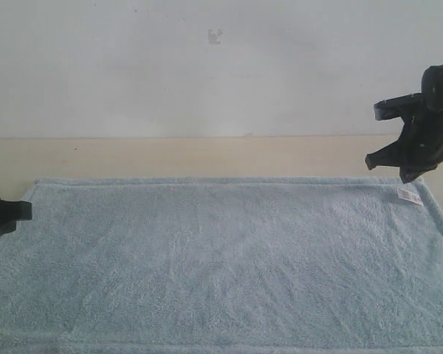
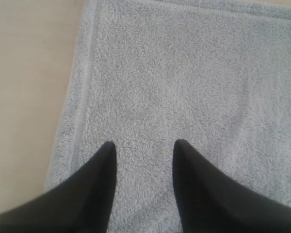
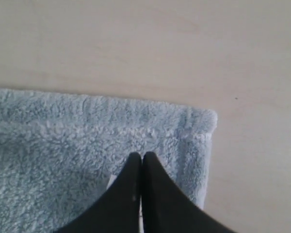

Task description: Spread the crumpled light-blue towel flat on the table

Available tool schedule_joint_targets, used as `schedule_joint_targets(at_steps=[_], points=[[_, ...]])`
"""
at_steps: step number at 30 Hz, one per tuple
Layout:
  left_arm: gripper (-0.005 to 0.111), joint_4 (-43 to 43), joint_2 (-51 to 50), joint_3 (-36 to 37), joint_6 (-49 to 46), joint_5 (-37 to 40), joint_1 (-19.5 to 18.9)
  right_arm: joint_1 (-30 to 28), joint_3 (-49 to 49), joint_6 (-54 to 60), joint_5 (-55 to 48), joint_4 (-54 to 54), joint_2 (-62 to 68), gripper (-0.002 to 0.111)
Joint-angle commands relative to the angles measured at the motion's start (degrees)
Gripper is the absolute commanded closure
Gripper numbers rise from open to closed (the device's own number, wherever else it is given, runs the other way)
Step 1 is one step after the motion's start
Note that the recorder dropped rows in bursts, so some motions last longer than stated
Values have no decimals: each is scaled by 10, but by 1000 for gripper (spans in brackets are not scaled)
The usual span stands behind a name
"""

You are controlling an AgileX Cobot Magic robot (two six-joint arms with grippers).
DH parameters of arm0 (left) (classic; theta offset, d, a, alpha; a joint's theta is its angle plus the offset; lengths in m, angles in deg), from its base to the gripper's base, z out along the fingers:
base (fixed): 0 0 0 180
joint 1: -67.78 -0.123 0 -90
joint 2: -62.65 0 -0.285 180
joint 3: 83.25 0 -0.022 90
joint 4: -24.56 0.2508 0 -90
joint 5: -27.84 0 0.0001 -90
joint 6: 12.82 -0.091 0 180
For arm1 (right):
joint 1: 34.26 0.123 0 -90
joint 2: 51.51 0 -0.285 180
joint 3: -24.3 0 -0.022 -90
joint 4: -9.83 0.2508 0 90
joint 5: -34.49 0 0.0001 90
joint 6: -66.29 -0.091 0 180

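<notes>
A cream tabletop (image 1: 207, 156) runs across the middle of the exterior frame to a plain white wall (image 1: 207, 74). The pale-blue towel (image 1: 221, 265) fills the lower half, lying open and flat with its hemmed far edge straight and no fold showing (the near edge runs off the bottom of the frame). The job looks all but done.

At upper right, the right gripper (image 3: 141, 156) hangs above the towel's far right corner, fingertips pressed together with nothing seen between them. At far left, low beside the cloth's edge, the left gripper (image 2: 144, 145) hovers over the terry with a clear gap between its fingers, holding nothing. A small white label (image 1: 409, 195) sits just inside the right corner.

The cloth looks soft, light and limp, and its fluffy pile is likely to drag on the tabletop rather than slide. Any last straightening is best done by pinching the firmer hem at a corner, not the loose middle.
</notes>
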Motion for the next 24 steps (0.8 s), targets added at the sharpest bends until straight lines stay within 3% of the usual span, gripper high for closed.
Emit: schedule_joint_targets(at_steps=[1,9,24], points=[[69,-4,-8,-9,5,9,5,-10,16,4,-4,-8,8,108],[69,-4,-8,-9,4,13,5,-46,30,19,-18,-6,26,108],[69,-4,-8,-9,4,13,5,-44,30,70,7,61,43,108]])
